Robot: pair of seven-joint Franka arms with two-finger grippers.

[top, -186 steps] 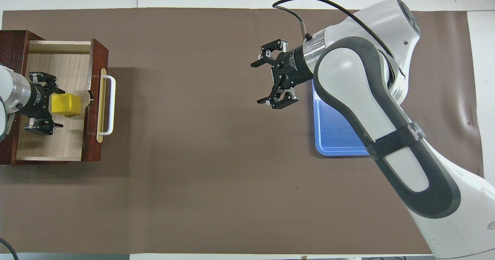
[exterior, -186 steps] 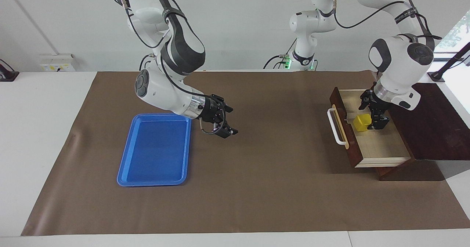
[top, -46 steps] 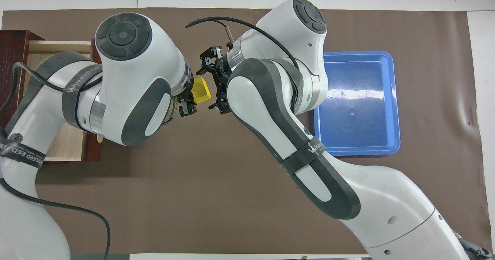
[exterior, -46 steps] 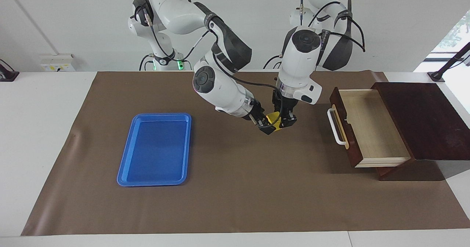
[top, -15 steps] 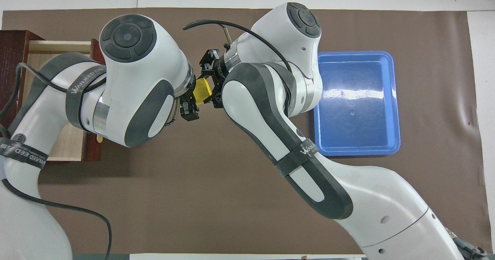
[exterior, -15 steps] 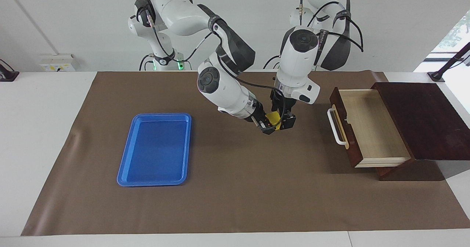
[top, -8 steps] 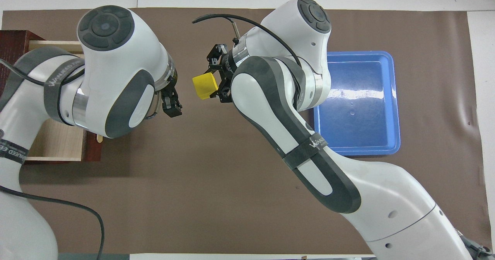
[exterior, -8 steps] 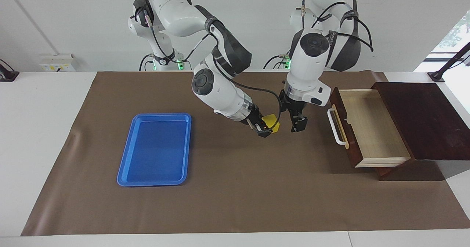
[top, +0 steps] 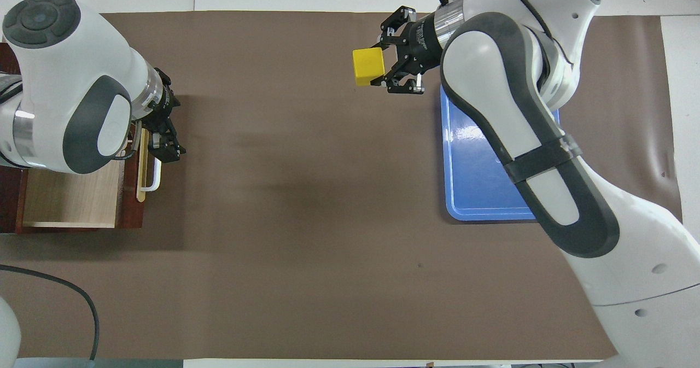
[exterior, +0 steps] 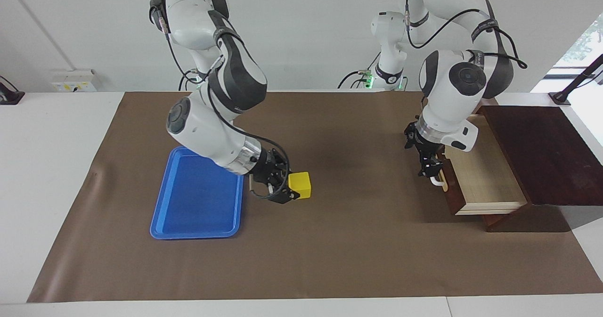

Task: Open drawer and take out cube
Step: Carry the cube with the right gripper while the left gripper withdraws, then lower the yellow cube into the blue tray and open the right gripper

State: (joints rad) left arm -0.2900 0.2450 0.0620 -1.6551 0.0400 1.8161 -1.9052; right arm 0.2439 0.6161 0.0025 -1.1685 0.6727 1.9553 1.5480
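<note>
We cannot see much of the blue tray (top: 481,193) under the right arm overhead, and the left arm covers part of the drawer (top: 71,198).

1. The facing view looks from high across the table (exterior: 330,260) toward the robots, tilted down, far enough to take in the whole brown mat (exterior: 358,241) and the wall.
2. The overhead view looks steeply down from above the robots' end, closer in.
3. Both share the mat, the blue tray (top: 476,187) and the drawer (top: 71,198), turned half round.
</note>
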